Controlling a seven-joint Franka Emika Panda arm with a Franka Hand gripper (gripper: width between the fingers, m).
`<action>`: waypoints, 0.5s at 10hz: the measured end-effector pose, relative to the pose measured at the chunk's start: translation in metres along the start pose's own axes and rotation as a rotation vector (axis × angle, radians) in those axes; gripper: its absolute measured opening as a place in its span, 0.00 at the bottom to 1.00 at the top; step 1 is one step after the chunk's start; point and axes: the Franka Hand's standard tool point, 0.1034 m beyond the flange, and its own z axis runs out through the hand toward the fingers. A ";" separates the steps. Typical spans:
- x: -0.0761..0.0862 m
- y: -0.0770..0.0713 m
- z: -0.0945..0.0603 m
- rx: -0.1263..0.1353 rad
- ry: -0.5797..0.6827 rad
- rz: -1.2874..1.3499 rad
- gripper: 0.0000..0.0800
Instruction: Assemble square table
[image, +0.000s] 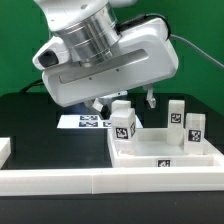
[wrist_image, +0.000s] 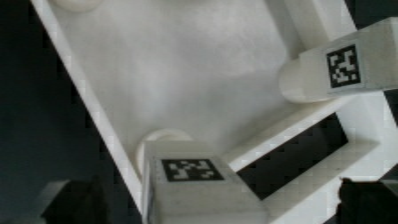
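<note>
The robot's gripper (image: 122, 101) hangs low over the black table (image: 30, 120), with its two dark fingers (image: 150, 99) spread wide apart and a white leg's top between them. Right under it lies the square tabletop (image: 150, 150), a flat white tray with a raised rim all around. Four white legs stand up inside the tray: one leg (image: 123, 122) near the corner at the exterior view's left, between the fingers, and a second leg (image: 194, 128) toward the exterior view's right. The other two stand farther back in the tray. Each block has a black-and-white tag on it. In the wrist view the tray floor (wrist_image: 169, 85) looks bare and wide in the middle, with one tagged leg (wrist_image: 183, 165) close to the camera and another tagged leg (wrist_image: 343, 68) by the rim. The dark finger tips show as blurry shapes at the edge of that picture, on either side of the near leg. The long white wall (image: 100, 180) runs along the front of the table, touching the tray's front edge. The marker board (image: 90, 121) lies flat behind the tray on the exterior view's left. The black table to the left of the tray has open room.
</note>
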 end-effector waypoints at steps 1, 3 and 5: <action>0.000 -0.001 0.001 0.005 0.001 0.003 0.81; 0.000 -0.003 0.001 0.009 0.001 0.003 0.81; 0.000 -0.003 0.001 0.009 0.000 0.003 0.81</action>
